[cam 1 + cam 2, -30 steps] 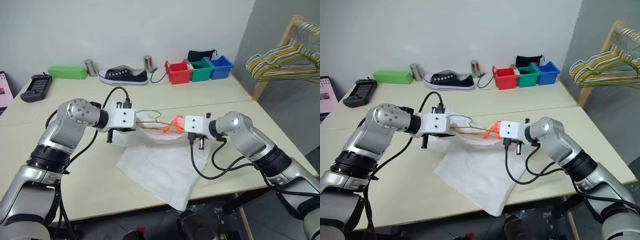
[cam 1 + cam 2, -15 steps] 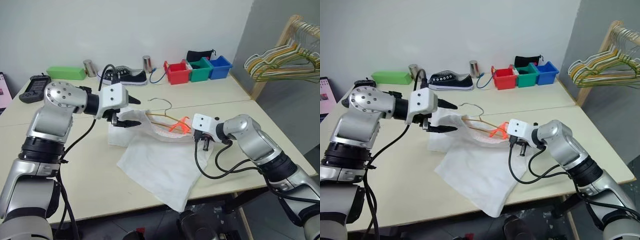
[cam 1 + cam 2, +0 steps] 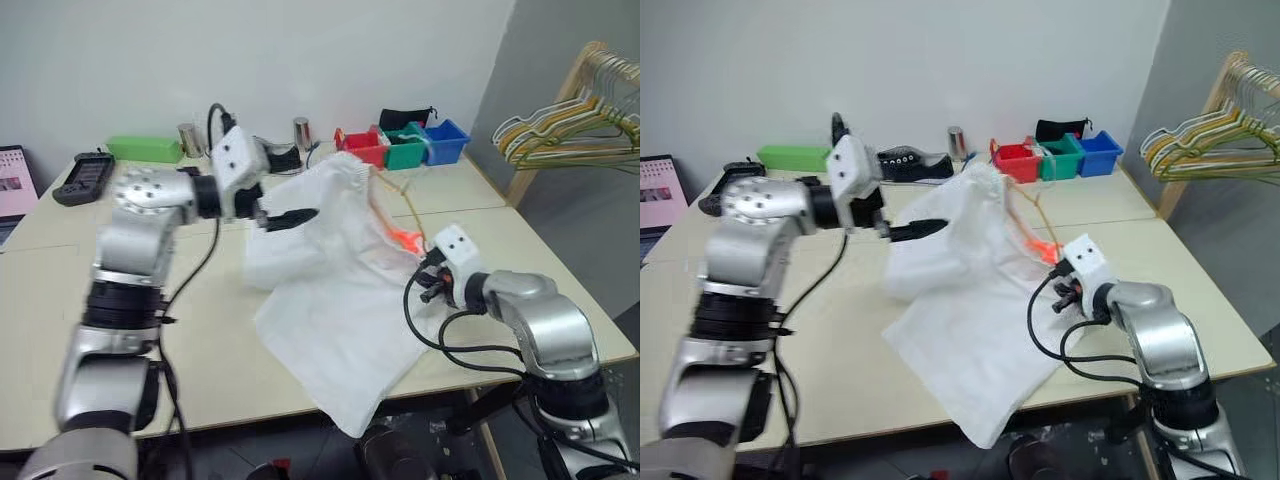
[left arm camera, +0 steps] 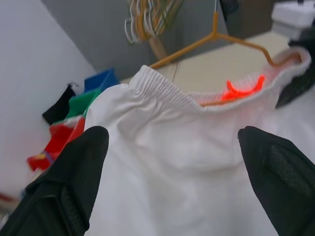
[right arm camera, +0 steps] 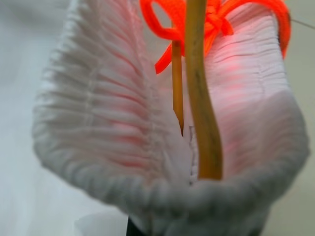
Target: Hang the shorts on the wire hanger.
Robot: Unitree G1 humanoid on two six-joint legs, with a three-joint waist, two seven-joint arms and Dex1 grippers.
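Right gripper holds shorts (image 3: 340, 260), hanger (image 4: 211, 39) inside.

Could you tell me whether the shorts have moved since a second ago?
Yes. The shorts have been lifted: their waistband, low over the table before, now rises toward the red bin.

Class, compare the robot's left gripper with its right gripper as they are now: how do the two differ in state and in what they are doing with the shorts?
The left gripper is open, its fingers spread in front of the shorts without gripping them; the right gripper is shut on the shorts' waistband. The left gripper is raised above the table; the right gripper sits lower, near the table's edge. Both have black fingers and are at the shorts, with the wire hanger inside the waistband.
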